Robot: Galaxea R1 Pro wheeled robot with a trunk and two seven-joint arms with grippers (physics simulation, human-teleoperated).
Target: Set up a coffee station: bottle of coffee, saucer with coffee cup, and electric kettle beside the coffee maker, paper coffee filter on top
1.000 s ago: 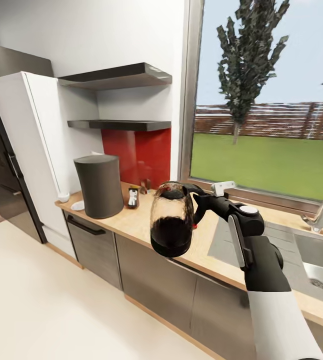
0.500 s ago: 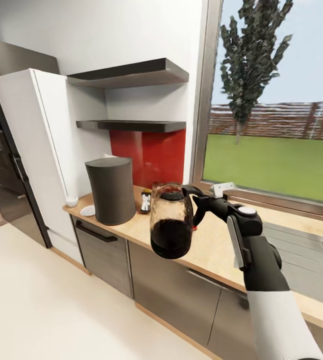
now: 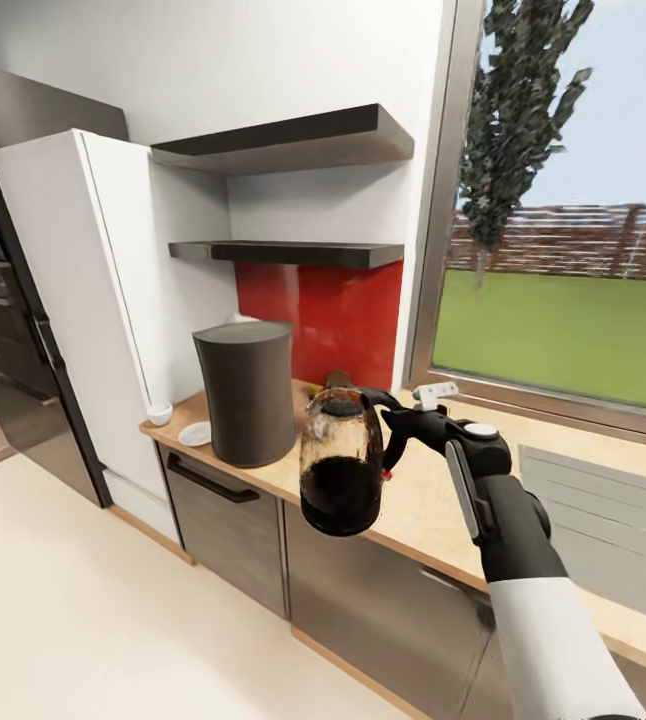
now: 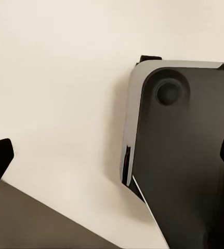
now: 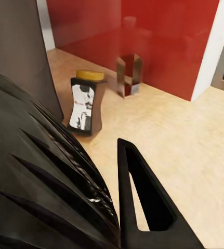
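At frame centre the right gripper (image 3: pixel 395 420) clamps the kettle (image 3: pixel 340 467) by its handle, above the counter (image 3: pixel 418 505) edge (dark maker (image 3: pixel 246 390) left of it); swinging in carelessly could strike the maker; left gripper's state: cannot tell.

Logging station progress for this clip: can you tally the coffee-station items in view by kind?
Coffee maker: 1
Electric kettle, held off the counter by the right pincer: 1
Bottle of coffee: 1
Saucer: 1
Coffee cup, on the counter beside the saucer: 1
Paper coffee filter: 1
Total: 6
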